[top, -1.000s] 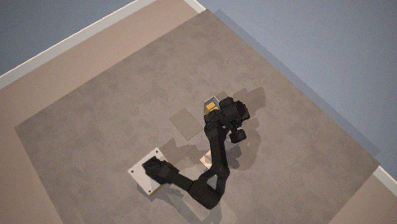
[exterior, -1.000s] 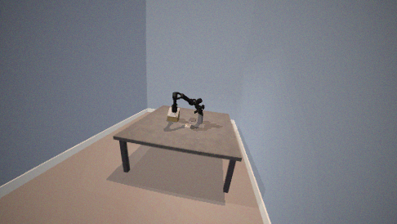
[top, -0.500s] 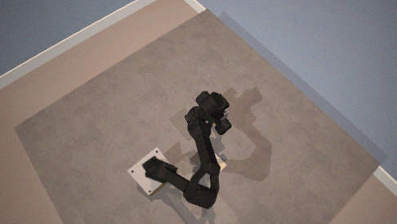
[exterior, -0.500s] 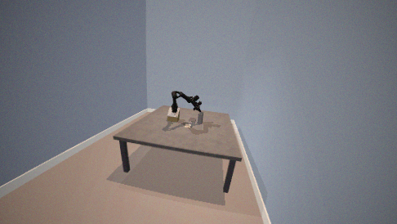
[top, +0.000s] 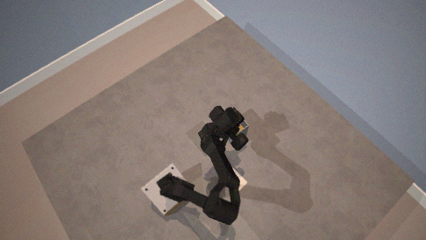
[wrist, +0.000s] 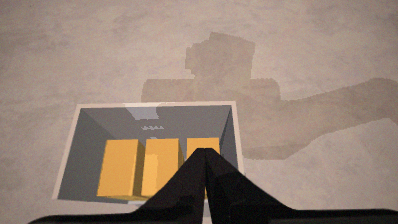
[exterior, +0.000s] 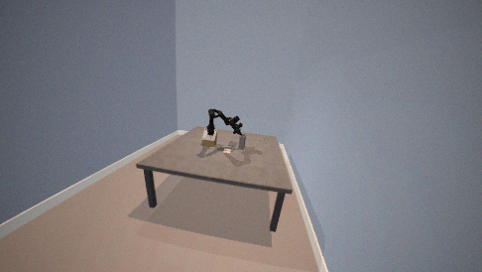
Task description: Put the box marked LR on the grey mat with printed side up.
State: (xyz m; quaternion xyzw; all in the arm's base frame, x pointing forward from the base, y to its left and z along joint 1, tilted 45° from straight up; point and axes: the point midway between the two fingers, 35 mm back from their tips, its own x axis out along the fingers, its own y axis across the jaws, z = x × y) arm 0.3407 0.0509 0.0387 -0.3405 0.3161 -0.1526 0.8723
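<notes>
My gripper is shut and empty, above the bin. The grey bin holds three orange boxes standing in a row: a left box, a middle box and a right box, partly hidden behind my fingertips. Only plain faces of the boxes show; no reach code can be read. In the top view the arm covers most of the bin. The grey mat lies flat beside the bin, partly under the arm in that view, with no box visible on it.
A pale card lies on the table, partly covered by the arm in the top view. The arm's white base plate stands to the lower left of the mat in the top view. The arm's shadow falls beside the bin.
</notes>
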